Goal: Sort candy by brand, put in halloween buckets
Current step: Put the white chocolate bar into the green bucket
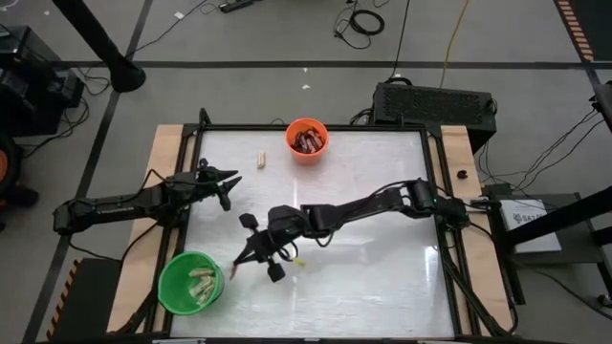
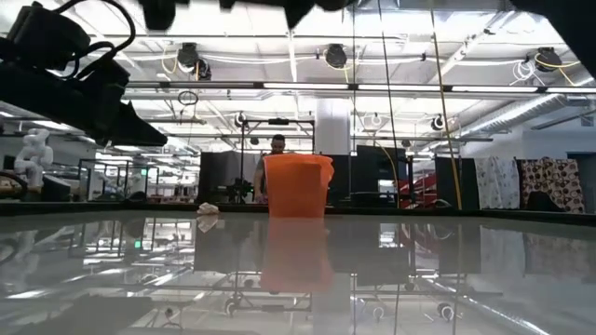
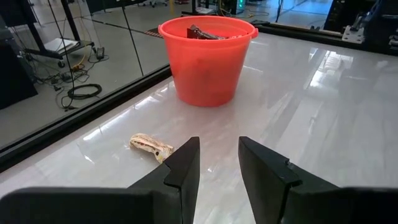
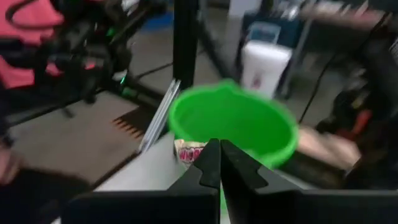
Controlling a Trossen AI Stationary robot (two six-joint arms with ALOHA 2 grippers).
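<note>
The orange bucket [image 1: 307, 139] stands near the table's far edge with dark brown-red candy [image 3: 202, 31] inside. The green bucket [image 1: 191, 284] stands at the near left corner and holds pale candy [image 1: 201, 283]. One pale candy [image 1: 260, 160] lies on the table left of the orange bucket, also in the left wrist view [image 3: 151, 146]. My left gripper [image 3: 219, 155] is open, hovering near the table's left edge and facing the orange bucket. My right gripper [image 4: 219, 163] reaches across to the green bucket's right side, shut on a pale candy. My right gripper pinches a pale cream candy between its two fingertips. One end of the wrapper [image 4: 189, 151] sticks out beside the shut fingers. The fingers slant down toward the table's near left corner. The candy is lifted clear, just short of the green bucket's rim [image 4: 186, 112].
The table [image 1: 382, 287] is a white glossy sheet in a dark frame with wooden side strips. A small yellowish scrap [image 1: 298, 261] lies near my right wrist. Cables and a black box [image 1: 430, 100] sit beyond the far edge.
</note>
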